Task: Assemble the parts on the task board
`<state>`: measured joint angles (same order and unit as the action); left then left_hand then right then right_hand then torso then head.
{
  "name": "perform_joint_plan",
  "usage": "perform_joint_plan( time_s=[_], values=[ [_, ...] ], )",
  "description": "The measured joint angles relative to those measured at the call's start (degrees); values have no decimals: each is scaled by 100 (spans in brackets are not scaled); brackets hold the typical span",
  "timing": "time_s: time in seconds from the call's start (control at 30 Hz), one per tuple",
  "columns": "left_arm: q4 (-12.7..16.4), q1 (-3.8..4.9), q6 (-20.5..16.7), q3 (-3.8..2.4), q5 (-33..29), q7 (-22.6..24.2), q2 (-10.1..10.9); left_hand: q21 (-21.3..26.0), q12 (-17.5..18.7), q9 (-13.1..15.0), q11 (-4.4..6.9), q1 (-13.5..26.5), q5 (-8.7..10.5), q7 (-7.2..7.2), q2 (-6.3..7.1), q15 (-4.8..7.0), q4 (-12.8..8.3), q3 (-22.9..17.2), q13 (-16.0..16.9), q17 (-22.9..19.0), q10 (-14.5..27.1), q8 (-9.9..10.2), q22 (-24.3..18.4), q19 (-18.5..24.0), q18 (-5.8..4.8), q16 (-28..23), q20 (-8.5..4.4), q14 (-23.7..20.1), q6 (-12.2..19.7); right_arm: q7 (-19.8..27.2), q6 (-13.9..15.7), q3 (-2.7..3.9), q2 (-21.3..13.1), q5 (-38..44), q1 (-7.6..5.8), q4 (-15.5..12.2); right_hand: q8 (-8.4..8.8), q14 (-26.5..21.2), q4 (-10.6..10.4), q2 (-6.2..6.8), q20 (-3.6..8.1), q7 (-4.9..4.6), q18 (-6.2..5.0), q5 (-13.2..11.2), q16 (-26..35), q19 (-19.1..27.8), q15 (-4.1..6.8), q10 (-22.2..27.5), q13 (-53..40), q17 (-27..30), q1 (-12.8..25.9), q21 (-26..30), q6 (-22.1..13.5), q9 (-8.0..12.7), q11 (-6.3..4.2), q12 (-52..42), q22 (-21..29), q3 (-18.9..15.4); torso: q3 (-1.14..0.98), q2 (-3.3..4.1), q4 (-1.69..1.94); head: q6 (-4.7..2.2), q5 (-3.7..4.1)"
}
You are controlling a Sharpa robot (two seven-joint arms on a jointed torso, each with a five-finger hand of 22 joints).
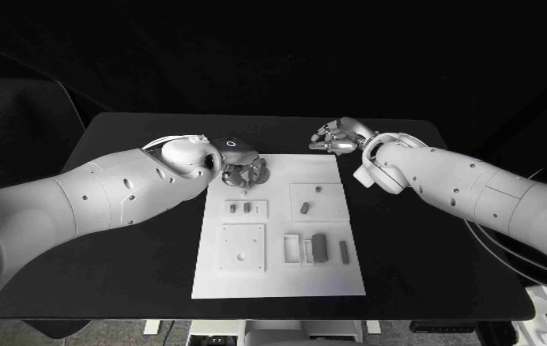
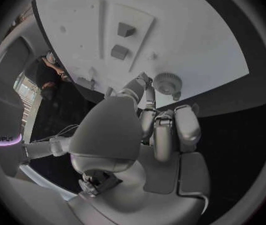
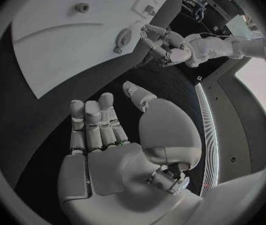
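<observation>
The white task board lies in the middle of the black table. My left hand hovers at the board's far left corner, where a round toothed gear lies on the board. One fingertip reaches up against the gear's side while the other fingers curl beside it; the hand holds nothing. The gear and the left hand also show in the right wrist view. My right hand hangs over bare table past the board's far right corner, fingers straight, thumb apart, empty.
Two small grey blocks stand in a raised rectangle on the board's left. A short peg stands on the right square. Two darker pieces lie near the board's front right.
</observation>
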<state>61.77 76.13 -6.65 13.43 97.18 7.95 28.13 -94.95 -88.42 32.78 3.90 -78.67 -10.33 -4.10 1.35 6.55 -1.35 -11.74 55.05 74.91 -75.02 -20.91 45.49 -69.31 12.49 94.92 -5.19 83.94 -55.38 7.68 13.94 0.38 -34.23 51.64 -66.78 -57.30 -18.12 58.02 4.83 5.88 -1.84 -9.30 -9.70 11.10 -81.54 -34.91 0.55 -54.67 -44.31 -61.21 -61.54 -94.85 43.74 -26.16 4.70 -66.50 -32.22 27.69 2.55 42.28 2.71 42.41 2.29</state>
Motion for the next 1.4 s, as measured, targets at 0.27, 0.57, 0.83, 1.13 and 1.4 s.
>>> perform_joint_plan(
  time_s=[0.27, 0.57, 0.83, 1.13, 1.4],
  values=[
    [-18, -1, 41, 6, -4, -35, 78, 0, -1, -3, 0, 5, -4, 0, 10, 0, 5, -6, -5, 0, 0, 0, -1, 0, 0, 0, 1, 0, 0, 0, 0, 0, 0, 0, 0, 1, 0, 0, 0, 0, 0, 0, 0, 0, 0, 0, 0, 0, 0, 0, 0, 0, 0, 0, 0, 0, 0, 0, -1, 2, 0, -4, 15],
    [-18, -2, 47, 8, -6, -74, 120, 0, 6, -3, 0, 6, -4, 0, 12, 0, 5, -5, -8, -1, 0, 1, 4, 9, 1, 0, 10, 0, 0, -1, 0, 0, -1, 0, 0, 2, 0, 0, 0, 0, 0, 0, 0, 0, 0, 0, 0, 0, 0, 0, 0, 0, 0, 0, 0, 0, 0, 0, -3, 4, -7, 12, 35],
    [11, -2, 75, 10, -8, -90, 160, 0, 14, 1, 0, 13, -4, 0, 19, 0, 5, -5, -8, -1, 0, 2, 4, 9, 1, 0, 10, 0, 0, -1, 0, 0, -5, 0, 0, 4, 0, 0, 0, 0, 0, 0, -1, 0, 0, 0, 0, 0, 0, 0, 0, 0, 0, 0, 0, 0, 5, 0, -10, 6, -9, 34, 27],
    [144, -3, 101, 13, -9, -95, 216, 0, 14, 1, 0, 21, -4, 0, 26, 0, 13, -12, -9, -1, 0, 12, 9, 24, 0, 0, -4, 0, 0, -1, 0, 0, -8, 0, 0, 3, 0, 0, 0, 0, 0, 0, -1, 0, 0, 0, 0, 0, 5, 5, 0, 0, 0, 0, 0, 0, 5, 0, -12, 6, -7, 44, 27],
    [220, -3, 127, 14, -10, -98, 239, 0, 14, -2, 0, 26, -4, 0, 35, 0, 7, -35, -17, -1, 0, 13, 8, 24, 0, 0, -4, 0, 0, -2, 0, 0, -10, 0, 0, 2, 0, 0, 0, 0, 0, 1, 0, 0, 0, 0, 0, 0, 5, 5, 0, 0, 1, 0, 0, 0, 4, 0, -11, 6, -8, 50, 29]
  ],
)
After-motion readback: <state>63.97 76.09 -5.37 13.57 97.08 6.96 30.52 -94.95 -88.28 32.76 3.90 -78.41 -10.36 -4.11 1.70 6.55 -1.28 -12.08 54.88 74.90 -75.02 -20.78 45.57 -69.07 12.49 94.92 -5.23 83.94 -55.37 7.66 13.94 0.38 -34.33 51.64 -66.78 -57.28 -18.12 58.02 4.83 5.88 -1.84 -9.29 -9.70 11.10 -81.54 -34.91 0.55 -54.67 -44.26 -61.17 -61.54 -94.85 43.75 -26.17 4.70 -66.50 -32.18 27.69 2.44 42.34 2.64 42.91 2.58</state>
